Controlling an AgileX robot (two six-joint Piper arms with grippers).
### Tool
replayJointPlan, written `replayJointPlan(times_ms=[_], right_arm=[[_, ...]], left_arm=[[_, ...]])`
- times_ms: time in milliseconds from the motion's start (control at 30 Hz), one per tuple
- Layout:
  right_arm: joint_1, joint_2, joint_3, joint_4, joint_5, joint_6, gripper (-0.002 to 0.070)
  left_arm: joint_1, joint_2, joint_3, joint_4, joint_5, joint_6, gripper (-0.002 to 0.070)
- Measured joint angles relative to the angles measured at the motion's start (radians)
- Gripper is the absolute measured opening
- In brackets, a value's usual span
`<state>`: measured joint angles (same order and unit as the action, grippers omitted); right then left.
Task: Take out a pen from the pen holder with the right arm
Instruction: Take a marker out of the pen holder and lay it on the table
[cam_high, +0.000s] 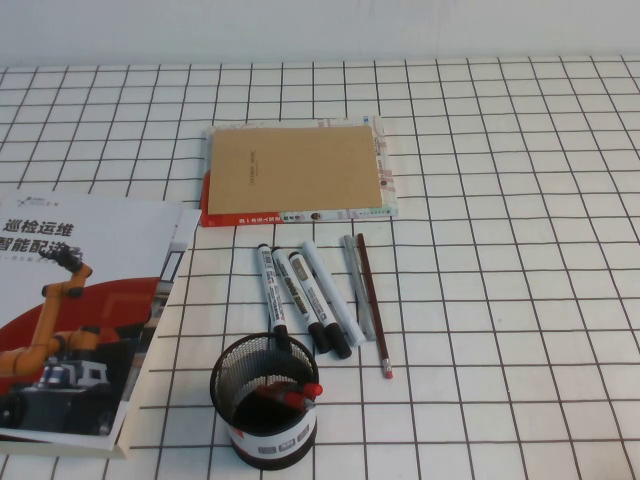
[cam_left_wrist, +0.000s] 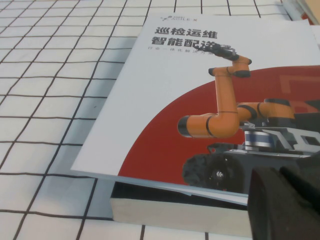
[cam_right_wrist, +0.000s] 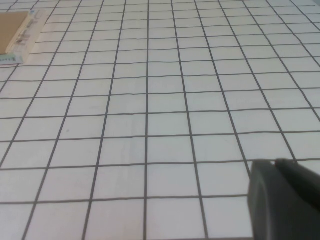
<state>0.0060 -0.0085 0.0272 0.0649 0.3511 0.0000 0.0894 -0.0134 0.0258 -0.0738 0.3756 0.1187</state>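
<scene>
While the right end effector (cam_right_wrist: 282, 195) is hanging clenched over bare desk (cam_right_wrist: 150, 125), the black mesh pen holder (cam_high: 264, 440) to its left is holding red-capped pens (cam_high: 311, 389); the left end effector (cam_left_wrist: 285, 200), state untellable, is hovering above a booklet (cam_left_wrist: 165, 110).

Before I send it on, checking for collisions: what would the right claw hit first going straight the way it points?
Only the gridded table, it seems; depth is unclear. The right claw faces a bare stretch, the brown book off to one side. The left claw hangs over the white manual.
</scene>
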Motion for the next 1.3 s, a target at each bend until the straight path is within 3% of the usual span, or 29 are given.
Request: replayJointPlan(times_ms=[400,800,1167,1300], right_arm=[[0.000,0.000,0.000,0.017,-0.029,0.000,-0.0016],[0.000,0.000,0.000,0.381,-0.275,0.000,-0.0016],[0.000,0.000,0.000,0.528,-0.297,0.000,-0.0016],[0.000,0.000,-0.037,0.536,-0.196,0.000,-0.0016]], left_arm=[[0.000,0.000,0.000,0.000,0.000,0.000,-0.0003],[0.000,0.000,0.000,0.000,0.000,0.000,-0.0003],[0.000,0.000,0.000,0.000,0.000,0.000,-0.0003],[0.000,0.000,0.000,0.000,0.000,0.000,-0.0003]])
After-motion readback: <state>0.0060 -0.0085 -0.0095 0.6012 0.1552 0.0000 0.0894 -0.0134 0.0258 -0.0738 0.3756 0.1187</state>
